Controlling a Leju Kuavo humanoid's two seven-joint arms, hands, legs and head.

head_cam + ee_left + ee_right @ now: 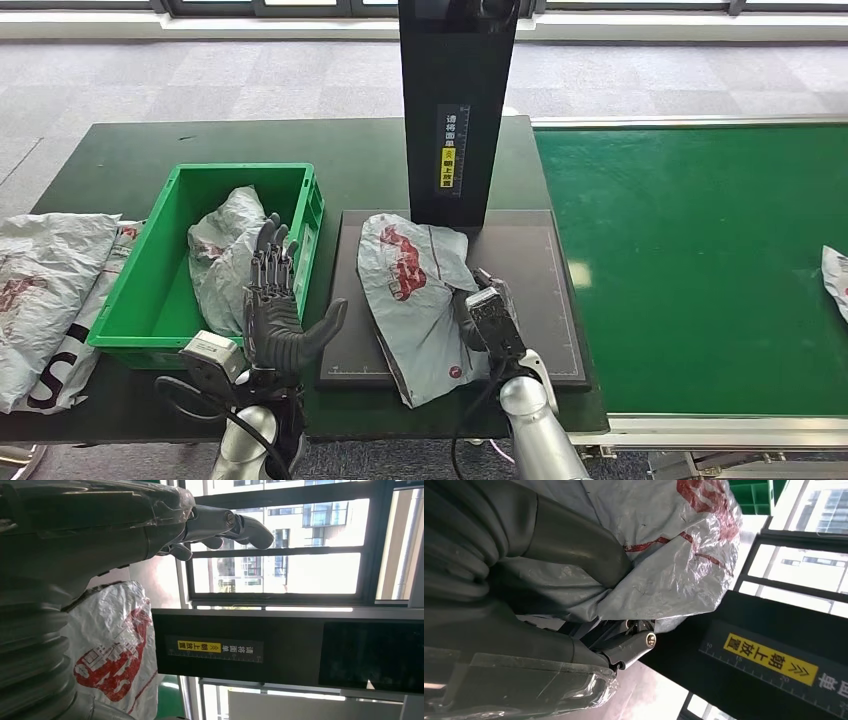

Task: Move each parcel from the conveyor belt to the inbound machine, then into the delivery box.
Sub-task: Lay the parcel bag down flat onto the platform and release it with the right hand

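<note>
A grey parcel with red print point(420, 295) lies on the black platform of the inbound machine point(545, 310), in front of its dark upright column point(455, 110). My right hand point(485, 315) grips the parcel's right edge; in the right wrist view the grey plastic point(664, 560) is pinched between thumb and fingers. My left hand point(275, 305) is raised and open, fingers spread upward, by the near right corner of the green delivery box point(145, 325). The box holds another grey parcel point(225, 255). At the belt's far right edge lies one more parcel point(836, 280).
The green conveyor belt point(700, 260) runs along the right. More grey parcels point(45, 300) are heaped on the dark table left of the box. The machine's column carries a yellow label point(215, 648).
</note>
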